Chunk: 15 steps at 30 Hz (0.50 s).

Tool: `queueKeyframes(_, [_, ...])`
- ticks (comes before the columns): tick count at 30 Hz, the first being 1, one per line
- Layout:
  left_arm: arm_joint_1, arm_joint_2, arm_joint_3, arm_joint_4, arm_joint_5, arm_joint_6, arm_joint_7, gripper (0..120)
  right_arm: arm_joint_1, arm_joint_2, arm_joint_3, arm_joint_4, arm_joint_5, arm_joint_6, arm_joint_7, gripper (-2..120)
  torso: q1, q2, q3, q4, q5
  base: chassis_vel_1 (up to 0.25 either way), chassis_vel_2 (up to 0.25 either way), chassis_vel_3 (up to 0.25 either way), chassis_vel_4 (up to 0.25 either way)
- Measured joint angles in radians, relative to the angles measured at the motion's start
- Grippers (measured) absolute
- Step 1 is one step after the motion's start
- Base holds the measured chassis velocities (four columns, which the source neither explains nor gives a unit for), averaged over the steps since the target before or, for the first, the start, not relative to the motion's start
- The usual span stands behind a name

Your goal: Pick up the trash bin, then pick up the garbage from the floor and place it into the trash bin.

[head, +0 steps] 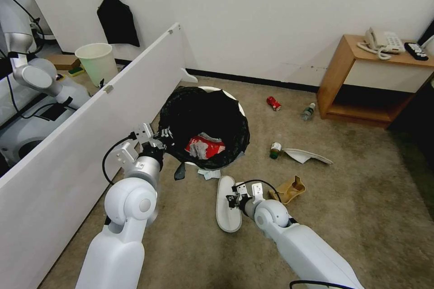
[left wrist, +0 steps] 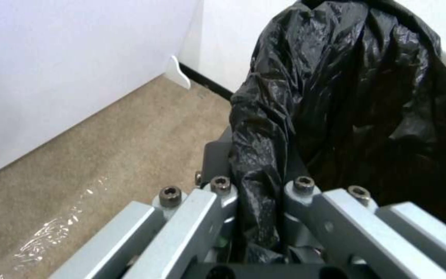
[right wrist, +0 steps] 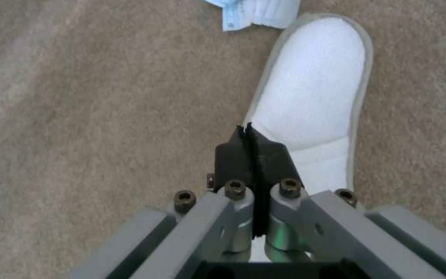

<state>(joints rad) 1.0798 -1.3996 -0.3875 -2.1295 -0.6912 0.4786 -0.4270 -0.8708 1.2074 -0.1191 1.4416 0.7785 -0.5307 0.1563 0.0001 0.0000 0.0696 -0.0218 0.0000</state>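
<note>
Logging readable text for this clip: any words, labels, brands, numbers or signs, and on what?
No text can be read.
Red can: print too small.
Red packet in the trash bin: white marks, blurred.
Green-labelled bottle: pale label, too small.
Clear bottle: label unreadable.
Phone on the shelf: keys too small.
Slipper: plain, beneath the shut right end effector.

Beige carpeted floor (head: 361,216) carries the trash bin (head: 203,128). Just beside the bin: blue tissue (head: 209,174), white slipper (head: 227,203). Farther off: brown paper bag (head: 288,189), red can (head: 273,103), bottles (head: 275,150).
</note>
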Motion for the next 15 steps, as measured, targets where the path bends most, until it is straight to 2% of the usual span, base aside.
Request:
queueKeyframes(10, [0.009, 0.004, -0.007, -0.005, 0.001, -0.003, 0.002, 4, 0.010, 0.011, -0.004, -0.022, 0.001, 0.002, 0.005, 0, 0.000, 0.000, 0.000, 0.0000, 0.0000, 0.000, 0.000, 0.000, 0.000])
queueKeyframes(13, [0.006, 0.002, -0.004, -0.002, 0.001, -0.004, 0.002, 4, 0.009, 0.016, -0.004, -0.032, 0.000, 0.001, 0.015, 11, 0.000, 0.000, 0.000, 0.0000, 0.0000, 0.000, 0.000, 0.000, 0.000])
queueKeyframes(14, [0.006, 0.002, -0.004, -0.002, 0.001, -0.004, 0.002, 4, 0.009, 0.016, -0.004, -0.032, 0.000, 0.001, 0.015, 11, 0.000, 0.000, 0.000, 0.0000, 0.0000, 0.000, 0.000, 0.000, 0.000])
queueKeyframes(15, [0.005, 0.001, -0.003, -0.001, 0.001, -0.004, 0.002, 4, 0.009, 0.019, -0.004, -0.040, -0.003, 0.003, 0.016, 18, 0.000, 0.000, 0.000, 0.0000, 0.0000, 0.000, 0.000, 0.000, 0.000])
